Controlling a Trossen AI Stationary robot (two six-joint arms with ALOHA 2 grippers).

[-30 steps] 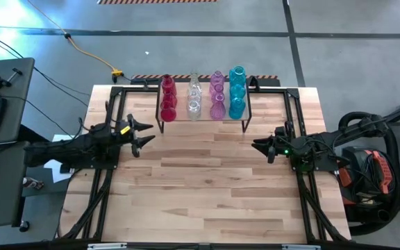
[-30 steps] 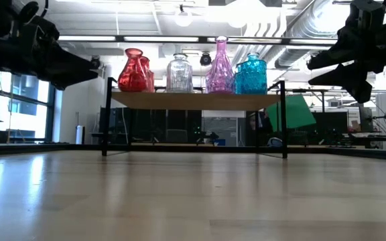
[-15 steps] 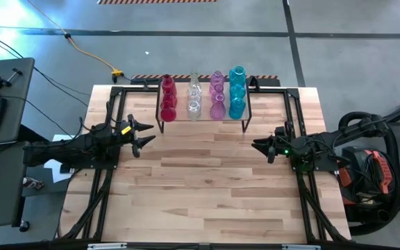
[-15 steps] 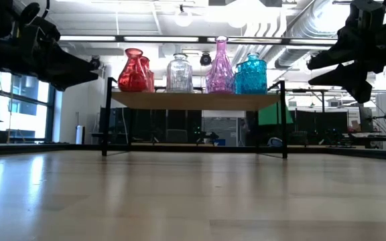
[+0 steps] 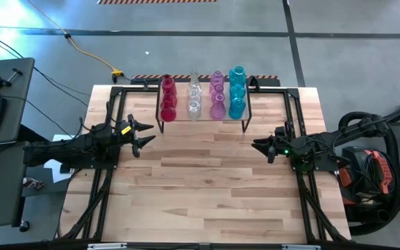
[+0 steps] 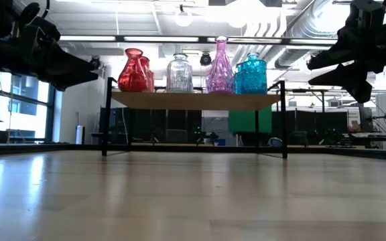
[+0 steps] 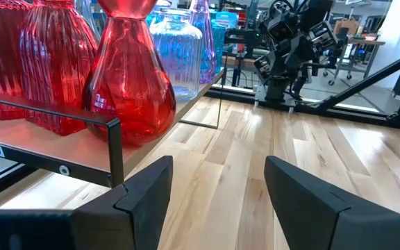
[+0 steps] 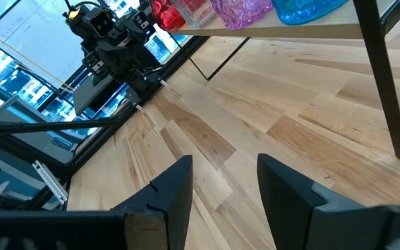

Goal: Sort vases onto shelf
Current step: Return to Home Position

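- Since all the vases [image 6: 179, 72] in view stand on the shelf [image 6: 193, 101] and none lies on the worktop [image 5: 207, 187], the sorting looks finished; by my judgement, what is left is to bring both arms home.
- Left hand [image 5: 148, 133] hovers above the worktop just off the shelf's left front corner, fingers part open with nothing between them; right hand [image 5: 261, 148] hovers off the right front corner, a little farther out, likewise part open and empty.
- To do this step well, draw each arm back along its own line, away from the shelf; make no sweep toward the black legs, the left hand being the nearer to them; go slowly, as a knock to the frame would likely topple glass.
- Shelf's long axis runs from the left arm's side to the right arm's side; it sits at the worktop's far end as the low view sees it.
- Vases stand upright, necks up; each colour files across the shelf's depth; red vases [image 5: 167, 97] are at the left end, then clear vases [image 5: 194, 97], pink-purple vases [image 5: 217, 97], and teal vases [image 5: 237, 94] at the right end.
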